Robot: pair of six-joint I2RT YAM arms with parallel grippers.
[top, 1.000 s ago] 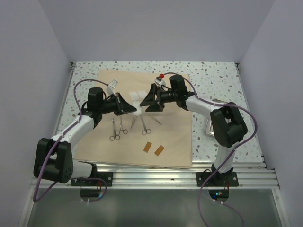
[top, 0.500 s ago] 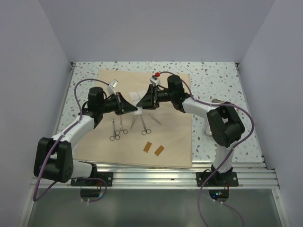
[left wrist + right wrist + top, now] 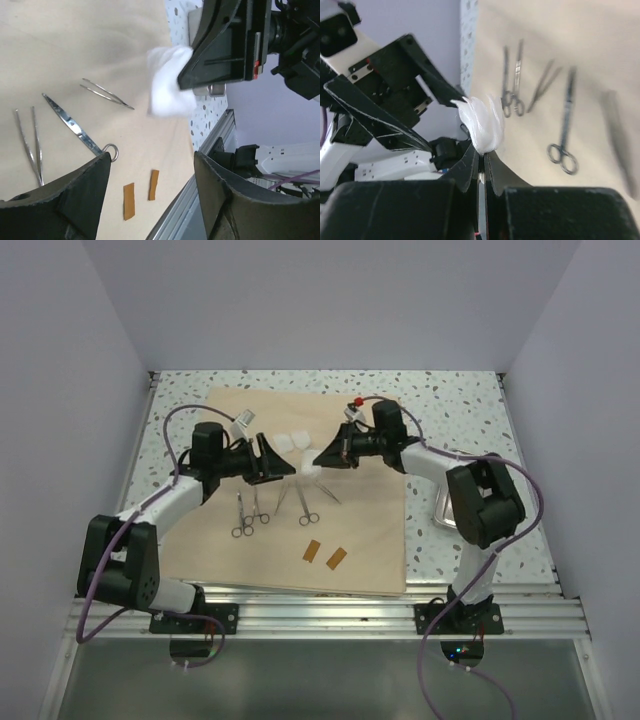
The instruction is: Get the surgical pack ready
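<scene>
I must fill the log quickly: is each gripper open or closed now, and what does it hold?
Left gripper: open, holding nothing.
Right gripper: closed on a white gauze piece.

Bright, even light, soft shadows, sharp overhead view (wrist-view foregrounds blurred, dark)

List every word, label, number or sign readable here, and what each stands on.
None can be read.
The surgical pack, scissors, brown strips and white gauze are unmarked.
The left gripper and right gripper show no legible print, only a plain red spot on the right one.
</scene>
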